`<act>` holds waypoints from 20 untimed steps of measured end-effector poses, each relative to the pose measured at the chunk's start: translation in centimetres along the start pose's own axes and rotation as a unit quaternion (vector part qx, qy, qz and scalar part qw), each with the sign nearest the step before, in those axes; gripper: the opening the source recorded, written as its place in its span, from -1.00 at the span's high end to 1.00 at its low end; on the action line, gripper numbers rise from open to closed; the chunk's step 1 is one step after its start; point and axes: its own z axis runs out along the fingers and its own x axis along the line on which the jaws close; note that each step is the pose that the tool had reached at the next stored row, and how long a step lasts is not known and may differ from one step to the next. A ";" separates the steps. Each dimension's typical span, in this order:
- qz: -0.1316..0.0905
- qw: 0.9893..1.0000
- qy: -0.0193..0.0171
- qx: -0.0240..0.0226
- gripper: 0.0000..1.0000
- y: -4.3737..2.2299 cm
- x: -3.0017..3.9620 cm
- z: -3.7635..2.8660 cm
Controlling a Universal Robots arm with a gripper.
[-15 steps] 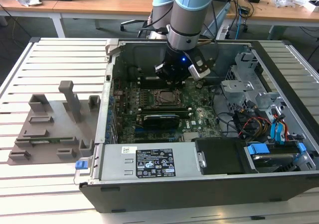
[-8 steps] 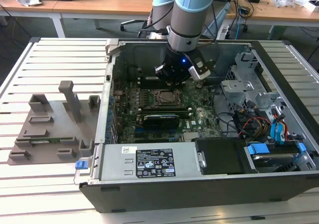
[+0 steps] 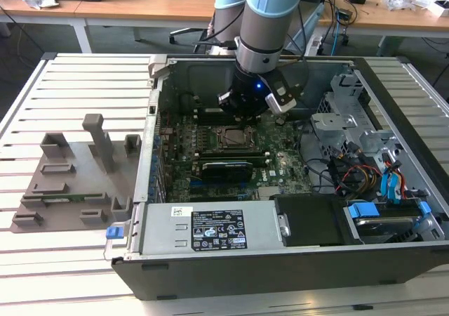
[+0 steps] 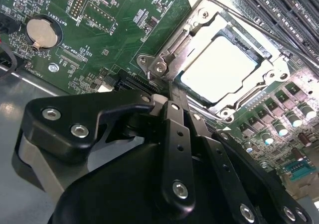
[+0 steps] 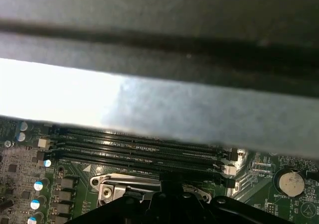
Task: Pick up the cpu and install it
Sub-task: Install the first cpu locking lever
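Cpu (image 4: 219, 67) seated inside socket frame (image 4: 164, 59), end effector (image 4: 172, 97) fingers together at frame edge

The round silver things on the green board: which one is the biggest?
The coin battery, flat in its black ring, beats the little silver capacitor cans beside the cpu socket.

arm (image 3: 270, 7) above open computer case (image 3: 280, 256)

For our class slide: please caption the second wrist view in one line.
Pincer poised beside the cpu, seated in its metal socket frame on the green motherboard.
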 end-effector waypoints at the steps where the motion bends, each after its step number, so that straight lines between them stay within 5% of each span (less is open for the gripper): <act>1: 0.000 1.000 0.000 0.003 0.79 0.00 0.00 0.00; 4: 0.001 1.000 0.003 0.022 0.79 0.06 -0.01 0.00; 8: 0.001 0.999 0.004 0.032 0.79 0.52 -0.08 0.01; 14: 0.001 0.999 0.004 0.033 0.79 1.21 -0.24 0.10; 17: 0.002 0.999 0.005 0.037 0.79 1.21 -0.23 0.08; 20: 0.002 0.999 0.005 0.039 0.79 1.26 -0.21 -0.45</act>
